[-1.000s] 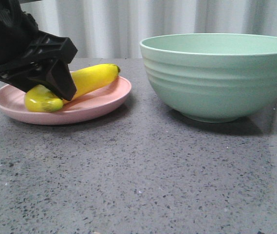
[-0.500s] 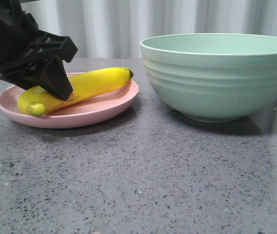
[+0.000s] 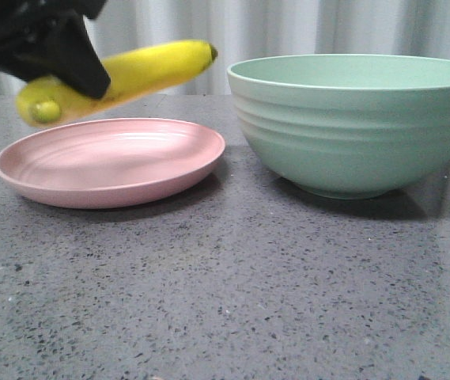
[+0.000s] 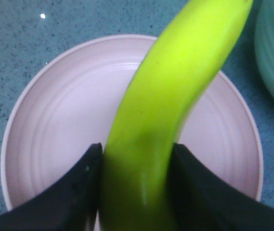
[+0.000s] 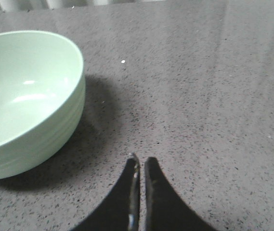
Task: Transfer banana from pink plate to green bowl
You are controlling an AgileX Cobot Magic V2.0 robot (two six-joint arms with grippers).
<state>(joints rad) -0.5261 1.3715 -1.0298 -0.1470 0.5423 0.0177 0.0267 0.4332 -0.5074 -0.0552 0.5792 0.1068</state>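
The yellow banana (image 3: 141, 70) hangs in the air above the pink plate (image 3: 110, 162), tilted with its dark tip up toward the green bowl (image 3: 355, 127). My left gripper (image 3: 74, 75) is shut on the banana near its lower end; in the left wrist view both black fingers (image 4: 81, 192) press the banana (image 4: 175, 96) over the plate (image 4: 55, 120). The plate has nothing on it. My right gripper (image 5: 141, 161) is shut with nothing in it, low over the table beside the bowl (image 5: 21, 96). It is out of the front view.
The dark speckled tabletop (image 3: 232, 293) stretches in front of plate and bowl. A pale curtain (image 3: 288, 32) hangs behind. The bowl rim stands much higher than the plate, just right of it.
My left gripper has lifted the banana off the pink plate, straight up. The plate shifted slightly right earlier and now lies still. The bowl has not moved.
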